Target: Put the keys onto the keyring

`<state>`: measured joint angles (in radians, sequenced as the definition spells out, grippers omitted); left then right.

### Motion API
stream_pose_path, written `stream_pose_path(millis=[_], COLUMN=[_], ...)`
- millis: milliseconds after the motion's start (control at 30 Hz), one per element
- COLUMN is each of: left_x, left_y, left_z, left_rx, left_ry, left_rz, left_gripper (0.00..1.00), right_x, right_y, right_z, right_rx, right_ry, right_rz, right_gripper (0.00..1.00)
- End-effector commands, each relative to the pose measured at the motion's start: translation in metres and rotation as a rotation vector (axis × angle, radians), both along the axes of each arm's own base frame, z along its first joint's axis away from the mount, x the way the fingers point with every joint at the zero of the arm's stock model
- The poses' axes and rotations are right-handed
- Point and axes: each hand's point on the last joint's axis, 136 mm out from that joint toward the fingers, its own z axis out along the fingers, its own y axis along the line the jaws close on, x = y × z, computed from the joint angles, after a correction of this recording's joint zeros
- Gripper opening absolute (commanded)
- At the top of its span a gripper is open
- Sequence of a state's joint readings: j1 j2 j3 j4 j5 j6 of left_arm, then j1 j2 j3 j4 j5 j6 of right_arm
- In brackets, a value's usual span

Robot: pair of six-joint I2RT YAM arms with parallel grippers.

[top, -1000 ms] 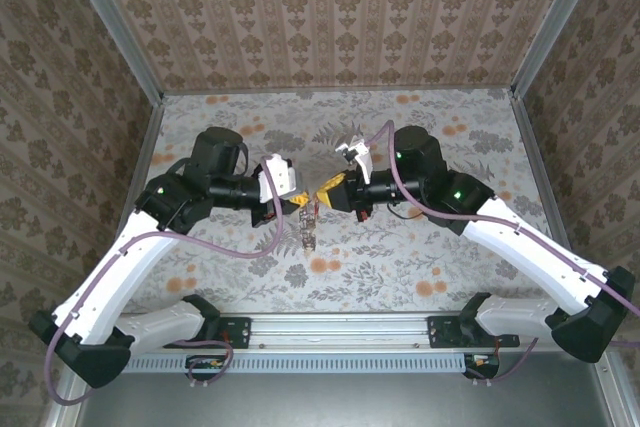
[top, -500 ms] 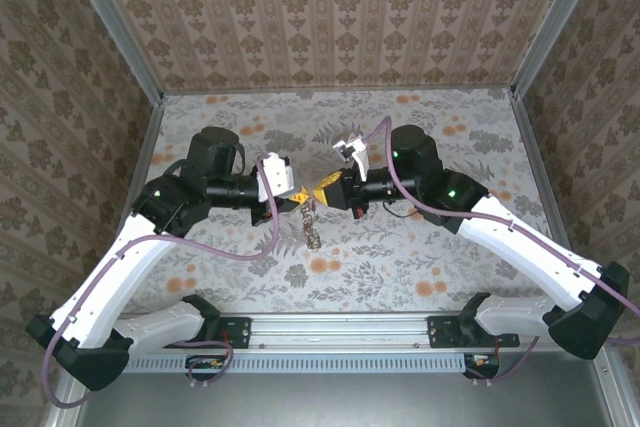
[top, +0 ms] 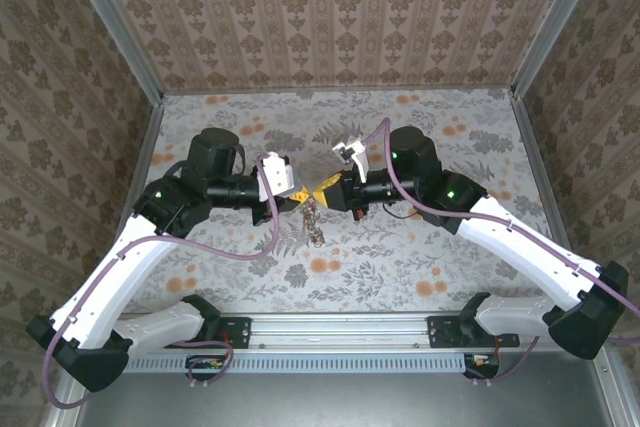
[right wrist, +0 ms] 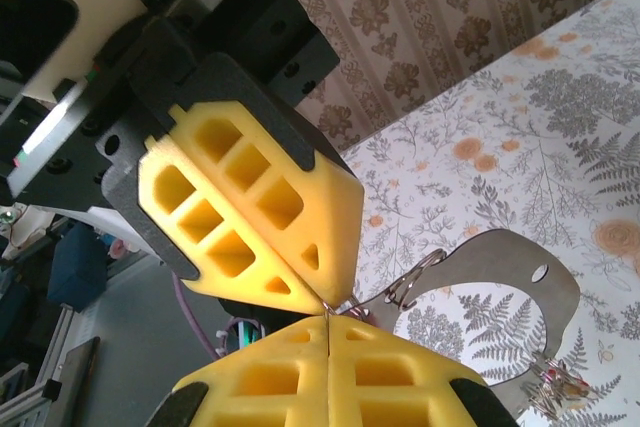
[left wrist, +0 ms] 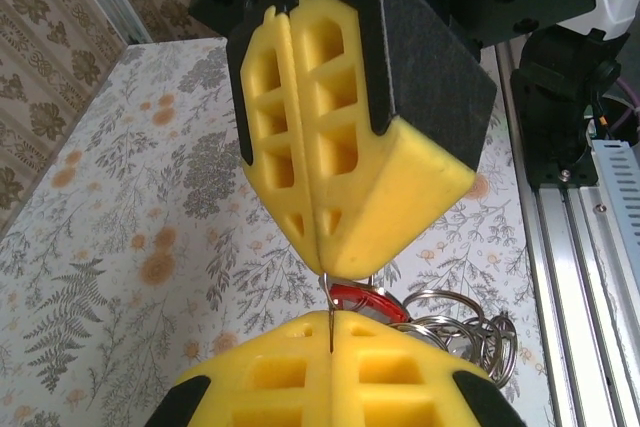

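My left gripper and right gripper meet tip to tip above the middle of the table. From the left wrist, my own yellow fingers are shut on a thin wire of the keyring. The right gripper above pinches the same wire. A key with a red head sits right behind that wire. Several silvery split rings bunch beside it. From the right wrist, my right gripper is shut on the wire, touching the left gripper. The second key is hidden.
A flat grey metal tag and a split ring hang from the held bunch above the floral tabletop. Patterned walls enclose the table. An aluminium rail runs along the near edge.
Both grippers stay pressed tip to tip, and the meeting point has drifted slightly. The hanging bunch of rings has swung a little to the right.
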<state>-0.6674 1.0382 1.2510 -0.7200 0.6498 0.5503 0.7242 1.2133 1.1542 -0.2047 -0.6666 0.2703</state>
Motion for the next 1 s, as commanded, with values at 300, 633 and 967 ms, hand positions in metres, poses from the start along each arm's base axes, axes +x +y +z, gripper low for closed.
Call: stream_pose_path(millis=[300, 633, 967], left_x=[-0.014, -0.021, -0.031], left_y=[-0.003, -0.004, -0.004], left_z=[0.016, 0.016, 0.021], left_rx=[-0.061, -0.062, -0.083], left_ry=[-0.011, 0.009, 0.02], left_rz=[-0.057, -0.098, -0.141], left_gripper=[0.0, 0.0, 0.0], right_x=[0.004, 0.008, 0.014], right_y=[0.0, -0.003, -0.004], right_z=[0.002, 0.002, -0.003], right_rx=[0.014, 0.014, 0.007], right_ry=[-0.007, -0.003, 0.023], right_rz=[-0.018, -0.039, -0.058], right_gripper=[0.0, 0.0, 0.0])
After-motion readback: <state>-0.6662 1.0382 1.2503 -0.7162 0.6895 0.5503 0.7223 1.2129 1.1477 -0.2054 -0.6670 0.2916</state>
